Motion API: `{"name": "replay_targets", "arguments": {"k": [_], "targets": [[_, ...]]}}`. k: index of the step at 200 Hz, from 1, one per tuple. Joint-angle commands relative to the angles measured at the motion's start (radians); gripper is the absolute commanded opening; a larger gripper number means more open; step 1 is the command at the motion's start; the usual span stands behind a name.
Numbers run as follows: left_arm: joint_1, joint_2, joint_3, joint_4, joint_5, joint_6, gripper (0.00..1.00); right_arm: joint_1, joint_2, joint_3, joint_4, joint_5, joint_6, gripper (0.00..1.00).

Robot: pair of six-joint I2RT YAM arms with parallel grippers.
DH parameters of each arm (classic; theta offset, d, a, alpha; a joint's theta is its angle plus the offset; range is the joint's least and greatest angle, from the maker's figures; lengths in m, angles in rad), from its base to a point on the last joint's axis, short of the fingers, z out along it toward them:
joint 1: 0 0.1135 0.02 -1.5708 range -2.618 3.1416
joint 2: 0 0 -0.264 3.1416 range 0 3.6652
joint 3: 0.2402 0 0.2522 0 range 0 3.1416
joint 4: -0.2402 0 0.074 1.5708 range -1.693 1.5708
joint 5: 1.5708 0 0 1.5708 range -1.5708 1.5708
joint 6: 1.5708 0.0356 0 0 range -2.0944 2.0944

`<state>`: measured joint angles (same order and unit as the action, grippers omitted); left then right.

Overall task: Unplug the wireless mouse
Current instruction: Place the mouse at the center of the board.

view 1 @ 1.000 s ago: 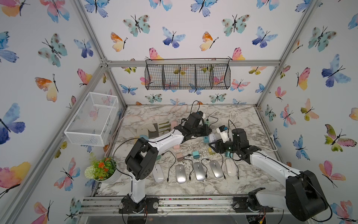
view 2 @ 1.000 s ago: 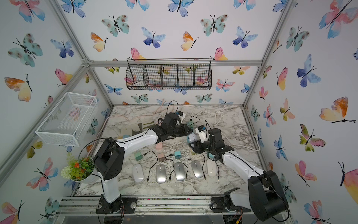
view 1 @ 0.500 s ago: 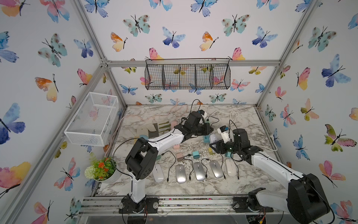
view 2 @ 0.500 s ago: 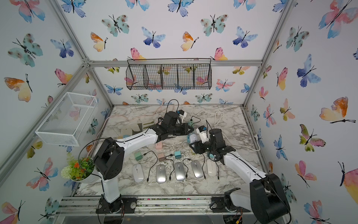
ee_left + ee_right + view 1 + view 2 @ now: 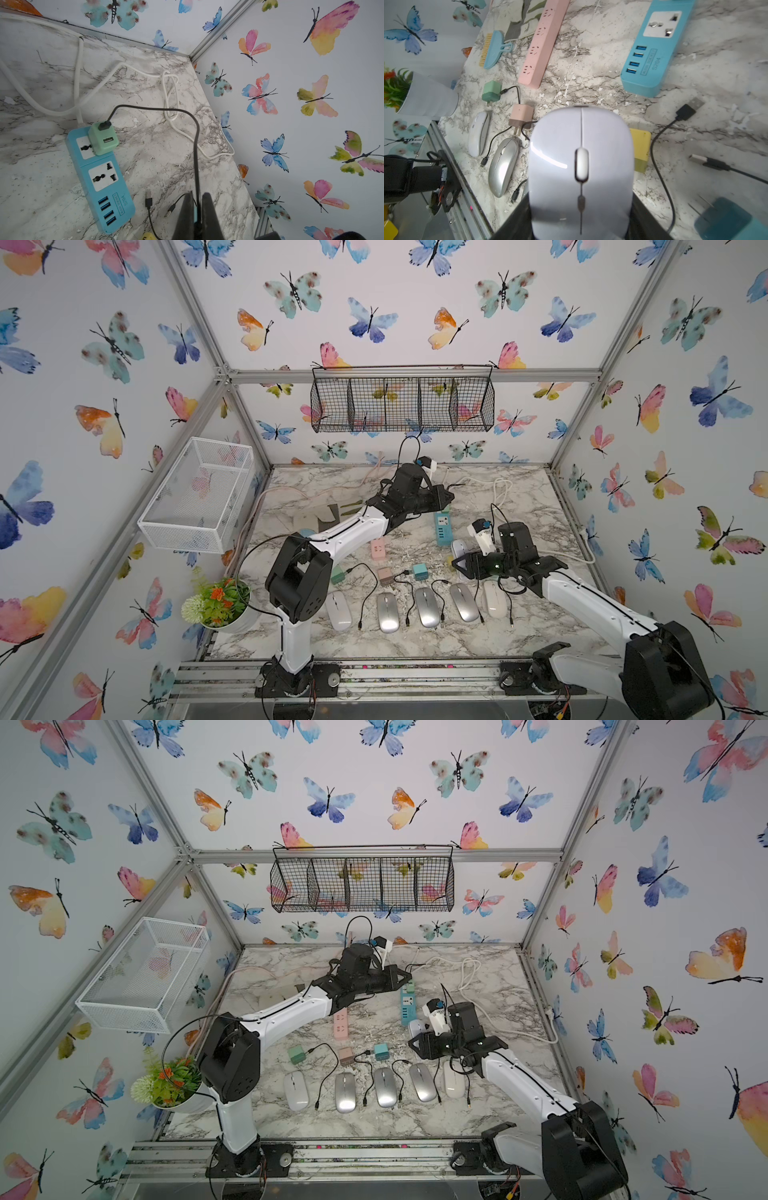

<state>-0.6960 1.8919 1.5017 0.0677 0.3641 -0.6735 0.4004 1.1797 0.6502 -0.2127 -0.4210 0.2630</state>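
Black fingers (image 5: 187, 209) of the left pincer (image 5: 196, 196) are clenched on a thin black cable (image 5: 195, 145), gripping the plug at its end. From the fingers the cable arches over to a plug seated in a green adapter (image 5: 103, 138). The adapter sits in the end socket of a blue power strip (image 5: 104, 187) lying flat on the marble surface (image 5: 166, 145). The cable's other end is hidden between the fingers.

The right pincer (image 5: 459, 561) grasps the white mouse (image 5: 581, 158) by its two long sides, nose pointing away from the wrist. This hold leaves the nose, where a charging port would sit, open to reach. The mouse is near the USB end of the power strip, with a yellow block (image 5: 641, 149) just beside it. No cable shows at the nose, so the mouse is probably disconnected already.

Judgement: one arm anchors the mouse while the other draws the cord away, so the two part without dragging the strip.
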Motion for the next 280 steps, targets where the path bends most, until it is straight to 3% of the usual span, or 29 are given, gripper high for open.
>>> {"name": "replay_targets", "arguments": {"k": [1,42,70,113,175,232,280], "targets": [[-0.003,-0.077,-0.073,0.023,0.007,0.058,0.0,0.005,-0.051,0.045,-0.093,0.219,0.186,0.02],[-0.004,-0.171,-0.24,0.096,0.007,0.065,0.0,-0.001,-0.097,0.06,-0.309,0.546,0.369,0.02],[-0.008,-0.211,-0.305,0.109,-0.007,0.064,0.0,-0.029,-0.135,0.036,-0.395,0.671,0.497,0.01],[-0.008,-0.23,-0.343,0.124,-0.014,0.06,0.0,-0.092,-0.198,-0.069,-0.366,0.664,0.621,0.01],[-0.008,-0.269,-0.386,0.141,-0.013,0.062,0.0,-0.129,-0.24,-0.139,-0.468,0.728,0.768,0.01],[-0.019,-0.272,-0.399,0.152,0.016,0.066,0.0,-0.146,-0.145,-0.199,-0.364,0.713,0.769,0.02],[-0.02,-0.271,-0.409,0.162,0.022,0.063,0.0,-0.163,-0.118,-0.232,-0.323,0.74,0.78,0.11]]}}
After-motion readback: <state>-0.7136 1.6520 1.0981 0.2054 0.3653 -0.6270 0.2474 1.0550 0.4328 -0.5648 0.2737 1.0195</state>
